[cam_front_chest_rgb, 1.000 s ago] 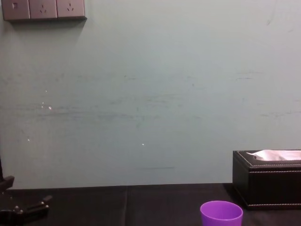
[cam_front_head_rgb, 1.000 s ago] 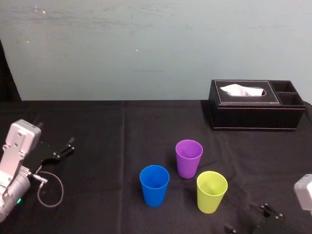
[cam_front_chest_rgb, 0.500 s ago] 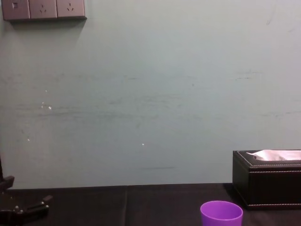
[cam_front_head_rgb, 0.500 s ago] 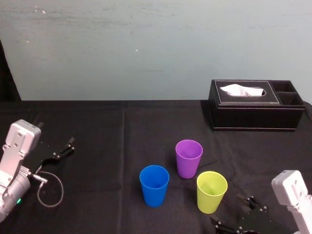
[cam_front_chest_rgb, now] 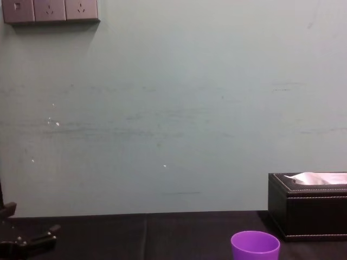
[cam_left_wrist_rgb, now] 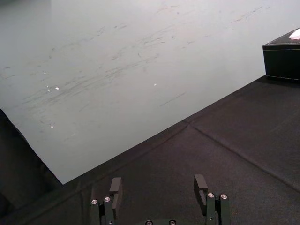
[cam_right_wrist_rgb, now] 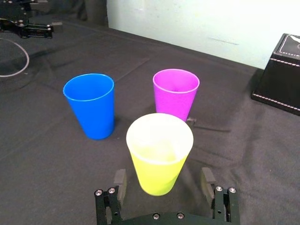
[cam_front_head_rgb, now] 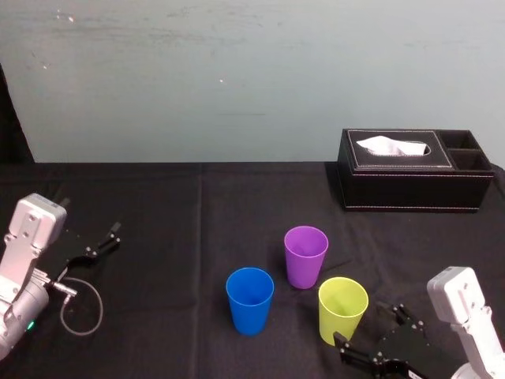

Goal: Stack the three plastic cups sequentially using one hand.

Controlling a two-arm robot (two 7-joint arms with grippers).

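Nearest to us, the black two-fingered right gripper (cam_front_head_rgb: 369,330) sits low at the near right of the smooth tapered yellow-green plastic cup (cam_front_head_rgb: 342,309). Its fingers are spread wide and hold nothing. That cup stands upright, mouth up, on the black cloth-covered surface (cam_front_head_rgb: 173,316), just ahead of the spread fingers.

We judge this to be the approach for the first pick. To do it well, we would ease forward until the cup wall lies squarely between the fingers. We would keep the gripper level so neither tip tips the light cup. We would close at mid-height or above, gently, since thin plastic will likely flex, and then lift straight up before carrying it across.

Left of the yellow-green cup, about level with it, stands the tapered blue plastic cup (cam_front_head_rgb: 250,300). Beyond the blue cup and a little right stands the tapered purple plastic cup (cam_front_head_rgb: 305,257). All three are apart and none is nested.

Well to the left of the yellow-green cup, the left gripper (cam_left_wrist_rgb: 158,183) lies parked with its fingers spread over bare cloth. Far beyond the cup, to the right, the black tissue box (cam_front_head_rgb: 410,180) sits against the pale wall (cam_front_head_rgb: 237,79).

The right wrist view shows how the cup stands centred between the two fingers, with clearance on each side. From above, the dark fingers are hard to read against the dark cloth. The head view gives the layout of all three cups at once. The chest view, looking across the surface, catches the purple cup's rim from the side and the wall sockets (cam_front_chest_rgb: 50,10) high above, which the head view lacks.
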